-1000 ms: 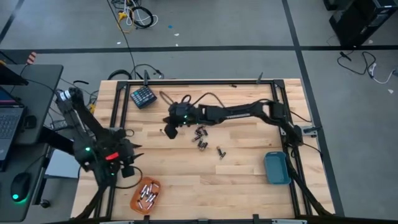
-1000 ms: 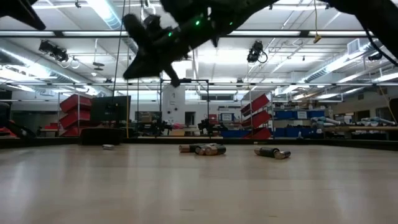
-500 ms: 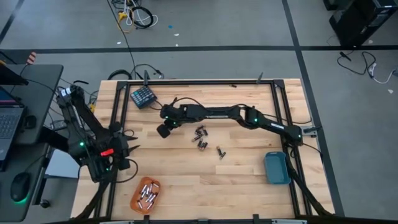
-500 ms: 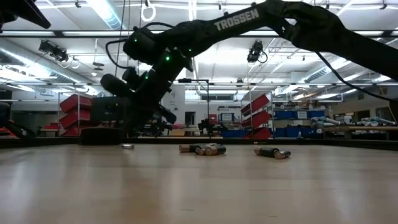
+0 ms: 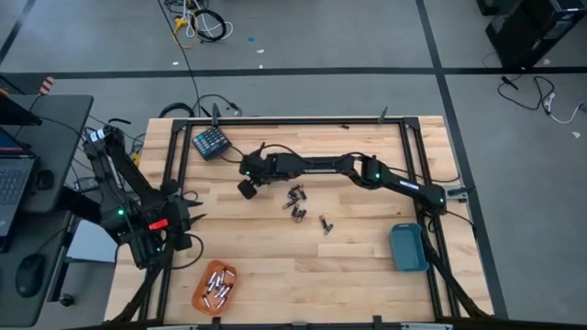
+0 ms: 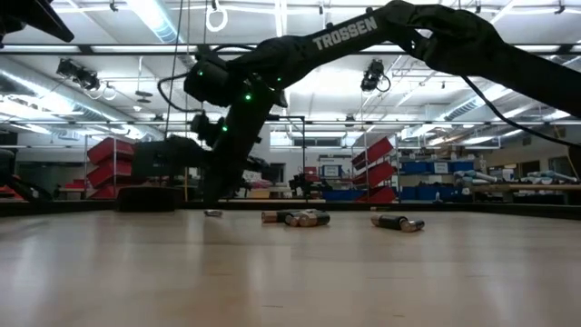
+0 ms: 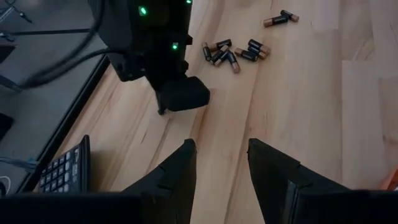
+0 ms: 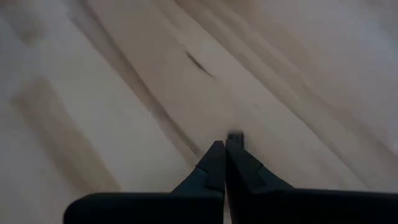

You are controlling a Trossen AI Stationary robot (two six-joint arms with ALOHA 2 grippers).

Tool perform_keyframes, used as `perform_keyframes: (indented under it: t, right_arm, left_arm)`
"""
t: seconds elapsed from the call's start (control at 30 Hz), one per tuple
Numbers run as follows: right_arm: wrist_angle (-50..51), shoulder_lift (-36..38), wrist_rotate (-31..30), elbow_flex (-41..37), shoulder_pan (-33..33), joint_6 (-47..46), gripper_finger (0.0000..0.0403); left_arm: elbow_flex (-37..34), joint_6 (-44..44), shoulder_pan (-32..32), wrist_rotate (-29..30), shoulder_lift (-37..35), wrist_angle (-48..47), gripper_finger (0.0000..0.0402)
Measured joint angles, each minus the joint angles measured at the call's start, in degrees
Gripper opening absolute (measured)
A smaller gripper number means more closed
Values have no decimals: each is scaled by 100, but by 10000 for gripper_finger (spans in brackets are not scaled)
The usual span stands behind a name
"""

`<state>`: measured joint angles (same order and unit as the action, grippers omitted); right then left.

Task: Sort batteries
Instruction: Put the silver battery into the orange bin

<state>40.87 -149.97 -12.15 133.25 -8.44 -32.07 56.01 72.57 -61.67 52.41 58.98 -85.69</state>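
Observation:
Several small dark batteries [image 5: 294,203] lie loose on the wooden table's middle, and they also show in the left wrist view [image 7: 233,53]. One more battery [image 6: 213,213] lies alone to their left. My right gripper [image 5: 245,189] is shut and points down at the table beside that lone battery. In the right wrist view a small dark end [image 8: 235,135] shows just past my right gripper's fingertips [image 8: 224,146]. My left gripper [image 7: 221,149] is open and empty. It hovers at the table's left edge [image 5: 186,223], facing the right gripper. My right gripper's shut fingertips [image 8: 214,152] come from above, pointing down close to the table, right next to the small dark end [image 8: 235,135]. I cannot tell whether they touch it.
An orange tray [image 5: 200,295] holding several batteries stands at the near left. A blue tray [image 5: 407,247] stands at the right. A dark teal keypad [image 5: 211,142] lies at the far left. A black frame [image 5: 275,120] runs around the table.
My right gripper has come down from high above the table to just over the wood, its arm stretched low across the table. The lone battery has moved along the table toward the loose cluster. My left arm has drawn back a little toward the table's left edge.

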Motion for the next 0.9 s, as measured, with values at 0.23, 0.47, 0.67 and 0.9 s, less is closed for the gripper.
perform_keyframes:
  t: [0.23,0.47,0.67,0.9]
  right_arm:
    - [775,20,-58,-96,-181,-367,0]
    - [620,83,-64,-120,-66,289,0]
    - [1701,709,-379,-110,-84,391,0]
    - [2380,1235,-616,-114,-658,1169,0]
  left_arm:
    - [0,-6,0,57,0,2,142]
    - [-2,-8,0,113,0,7,142]
    - [-2,-8,0,113,1,73,142]
    - [-2,-8,0,118,4,98,142]
